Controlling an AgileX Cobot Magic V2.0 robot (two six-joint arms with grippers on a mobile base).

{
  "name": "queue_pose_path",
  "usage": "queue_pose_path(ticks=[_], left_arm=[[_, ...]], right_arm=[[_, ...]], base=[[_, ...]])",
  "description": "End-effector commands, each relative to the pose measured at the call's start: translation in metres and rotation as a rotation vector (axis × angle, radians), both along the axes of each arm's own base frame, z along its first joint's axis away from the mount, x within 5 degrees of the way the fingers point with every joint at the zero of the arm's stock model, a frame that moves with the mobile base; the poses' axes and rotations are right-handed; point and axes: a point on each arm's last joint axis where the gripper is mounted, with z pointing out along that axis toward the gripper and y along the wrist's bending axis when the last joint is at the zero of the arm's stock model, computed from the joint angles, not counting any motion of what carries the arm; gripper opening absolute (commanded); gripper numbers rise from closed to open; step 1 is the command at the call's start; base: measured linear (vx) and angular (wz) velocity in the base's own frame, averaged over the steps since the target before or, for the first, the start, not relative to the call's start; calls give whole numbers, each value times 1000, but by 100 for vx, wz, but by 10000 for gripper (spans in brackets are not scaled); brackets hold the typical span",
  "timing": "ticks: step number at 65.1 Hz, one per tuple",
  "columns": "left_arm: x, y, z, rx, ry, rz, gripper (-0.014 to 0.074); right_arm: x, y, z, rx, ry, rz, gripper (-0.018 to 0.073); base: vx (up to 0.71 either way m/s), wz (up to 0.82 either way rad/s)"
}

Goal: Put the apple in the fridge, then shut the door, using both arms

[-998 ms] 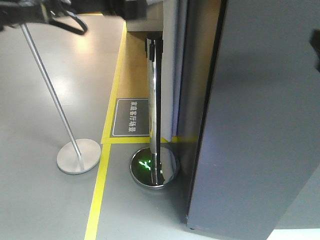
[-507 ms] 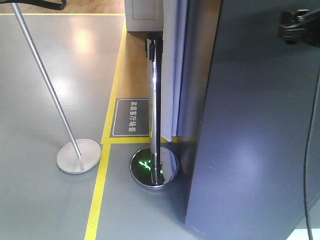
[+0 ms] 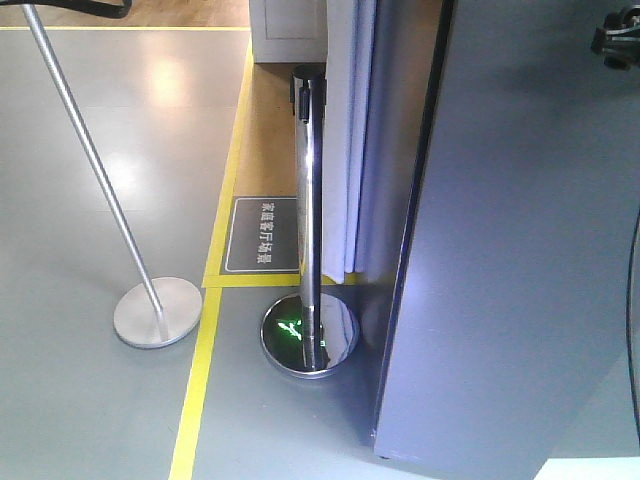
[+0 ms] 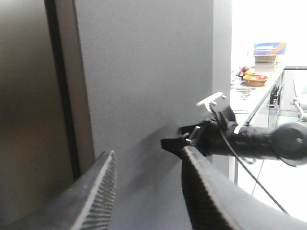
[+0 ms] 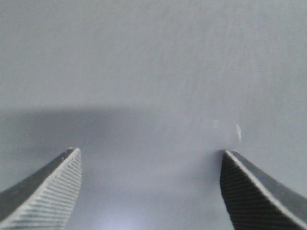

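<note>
The grey door fills the right half of the front view, close against the fridge, with a dark seam between them. The apple is out of view. My left gripper is open and empty, its fingers pointing at the door a short way off. My right gripper is open wide, facing the flat grey door at close range. The left wrist view shows the right gripper with its tips at the door face. Only a black part of it shows at the front view's top right corner.
A chrome stanchion post stands on its round base just left of the fridge. A thinner leaning pole has a disc base. Yellow floor tape and a floor sign lie there. A counter with a basket stands beyond the door.
The dark arm parts across the top left of the front view have gone. The right gripper appeared at the upper right, then slid toward the right edge. The door hardly shifted.
</note>
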Motion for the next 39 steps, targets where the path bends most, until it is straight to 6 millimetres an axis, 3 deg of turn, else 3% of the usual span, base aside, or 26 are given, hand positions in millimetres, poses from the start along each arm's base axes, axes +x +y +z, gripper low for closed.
queue_pose_path(ticks=[1,19,39], left_arm=[[-11,10,21,-33,-62,48,306],[-11,11,21,-34,-63,54,306],[-8,13,23,-50,-67,98,306]], right_arm=[[6,-4,32,-38,-105,-17,577],[47,0,27,-23,-15,89,577],[53,-1,28,-48,-15,94,577]], base=[[0,0],[0,-1],[0,0]])
